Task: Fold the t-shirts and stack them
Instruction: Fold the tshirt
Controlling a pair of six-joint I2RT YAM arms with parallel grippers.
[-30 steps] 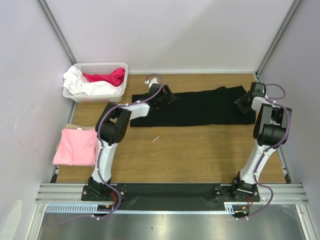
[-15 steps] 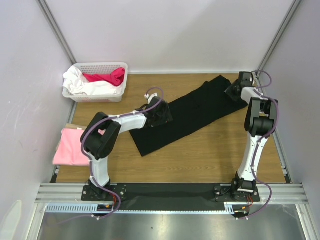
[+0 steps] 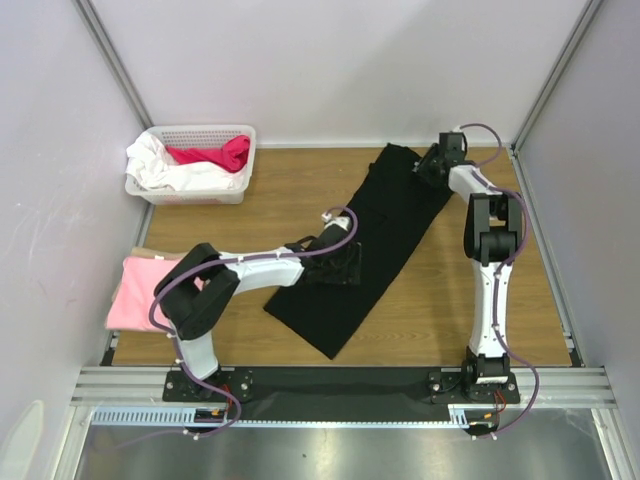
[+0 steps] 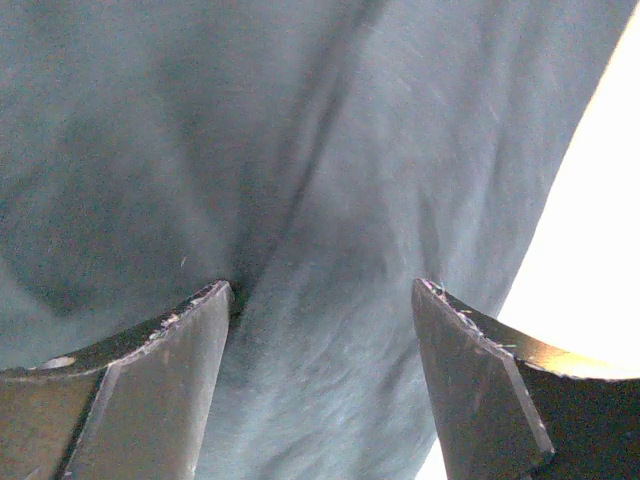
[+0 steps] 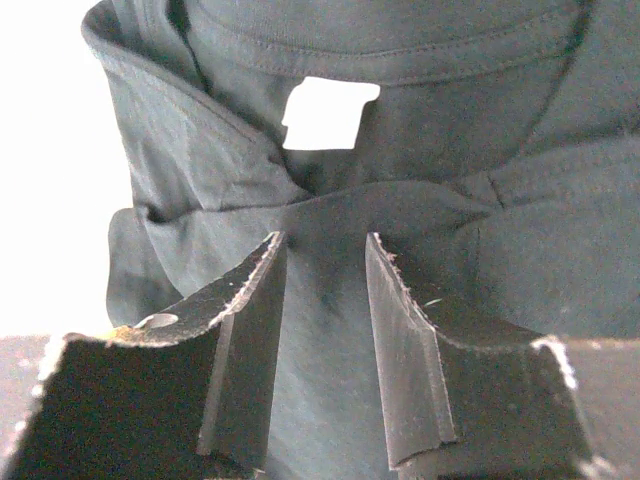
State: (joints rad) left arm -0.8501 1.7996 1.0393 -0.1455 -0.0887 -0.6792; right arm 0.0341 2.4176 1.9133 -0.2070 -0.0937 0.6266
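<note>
Black shirt [image 3: 388,222] lies as a long folded strip slanting across the table [image 3: 450,300]. Your right gripper [image 5: 320,240] is at the strip's far end, fingers partly open around a bunch of cloth right below the collar. A white label [image 5: 330,112] sits just ahead of the fingertips. Your left gripper [image 4: 320,290] is down over the strip nearer its other end, still holding it. Its jaws are spread wide, and cloth fills the gap and runs out past both fingers. One crease meets the left fingertip. The strip's near end pokes out past the left gripper toward the arm bases. Pink shirt [image 3: 150,295] lies folded well off to the left of your left gripper, at the table's edge, apart from the black one. Basket [image 3: 190,165] with white and red cloth sits far-left, well apart from both grippers.
</note>
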